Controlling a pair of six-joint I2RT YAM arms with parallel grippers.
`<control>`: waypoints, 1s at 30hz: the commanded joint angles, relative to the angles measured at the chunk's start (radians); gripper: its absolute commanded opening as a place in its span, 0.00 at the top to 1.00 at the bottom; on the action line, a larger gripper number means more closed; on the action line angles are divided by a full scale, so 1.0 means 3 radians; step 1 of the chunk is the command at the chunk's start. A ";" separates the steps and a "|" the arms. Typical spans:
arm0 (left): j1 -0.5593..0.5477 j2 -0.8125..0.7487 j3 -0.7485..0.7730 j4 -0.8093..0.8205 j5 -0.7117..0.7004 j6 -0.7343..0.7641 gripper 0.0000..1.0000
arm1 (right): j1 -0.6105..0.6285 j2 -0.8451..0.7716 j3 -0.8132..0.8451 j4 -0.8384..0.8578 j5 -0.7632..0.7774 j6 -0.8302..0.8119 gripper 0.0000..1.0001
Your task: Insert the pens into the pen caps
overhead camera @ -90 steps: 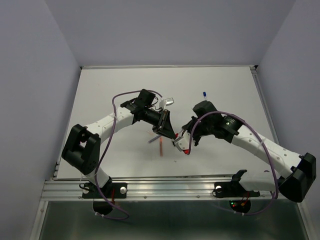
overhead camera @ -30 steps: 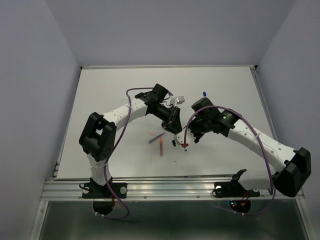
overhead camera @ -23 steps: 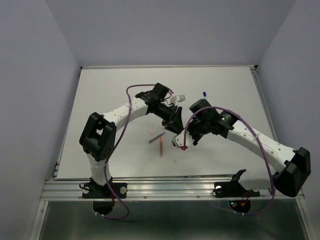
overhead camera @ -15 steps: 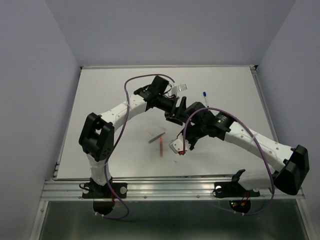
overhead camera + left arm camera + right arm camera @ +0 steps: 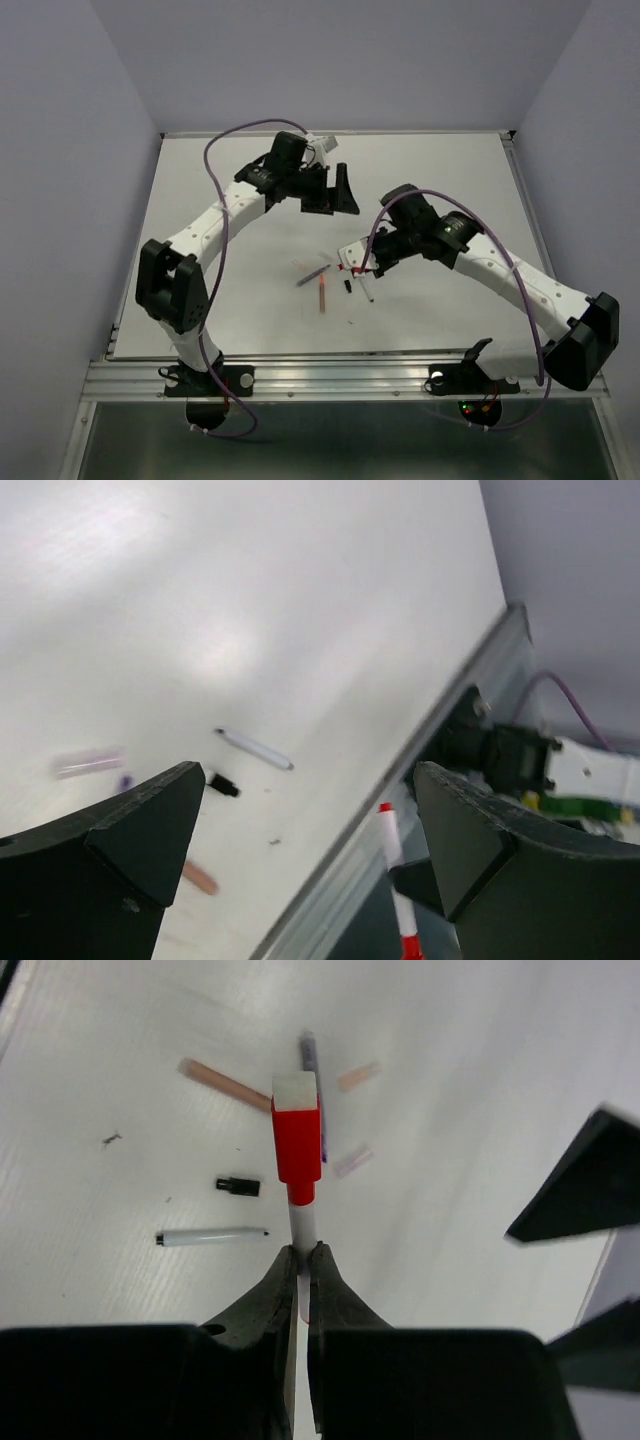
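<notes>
My right gripper [image 5: 301, 1255] is shut on the white barrel of a pen [image 5: 300, 1222] that wears a red cap [image 5: 297, 1140]; from above the gripper [image 5: 368, 262] hangs high over the table. My left gripper [image 5: 335, 198] stands wide open and empty at the back, apart from that pen [image 5: 398, 865]. On the table lie an uncapped white pen [image 5: 210, 1235], a black cap [image 5: 238, 1186], an orange pen [image 5: 222, 1085], a grey pen [image 5: 308, 1055] and two pale caps [image 5: 358, 1077], [image 5: 352, 1160].
The loose pens and caps cluster at the table's [image 5: 230, 300] middle front, under and left of my right gripper. The metal front rail [image 5: 330, 370] runs along the near edge. Walls close in the table's other sides.
My left gripper has opened, let go of the red-capped pen and drawn back toward the far side of the table. The right gripper keeps the pen and has shifted slightly.
</notes>
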 commanded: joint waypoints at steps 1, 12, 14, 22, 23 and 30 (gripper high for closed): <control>0.0196 -0.0858 0.0089 0.0070 -0.1555 -0.0125 0.01 | -0.0578 0.0035 0.0311 0.0455 -0.0362 0.0580 0.99; 0.0243 -0.2209 -0.0919 0.0444 -0.3283 -0.0857 0.01 | -0.1398 0.0525 0.0726 0.1628 -0.0063 0.1904 0.99; 0.0243 -0.2219 -0.0939 0.0275 -0.3345 -0.0908 0.01 | -0.1398 0.0628 0.0797 0.1902 0.0392 0.2495 0.99; 0.0243 -0.2286 -0.1215 0.0224 -0.3222 -0.0934 0.01 | -0.1510 0.1047 0.1283 0.1459 0.1519 0.4174 0.99; 0.0243 -0.2332 -0.1246 0.0219 -0.3222 -0.0949 0.01 | -0.1541 0.1068 0.1283 0.1392 0.1641 0.4200 0.99; 0.0243 -0.2455 -0.1542 0.0249 -0.3197 -0.0939 0.01 | -0.1909 0.1430 0.1268 0.1126 0.1755 0.4211 0.99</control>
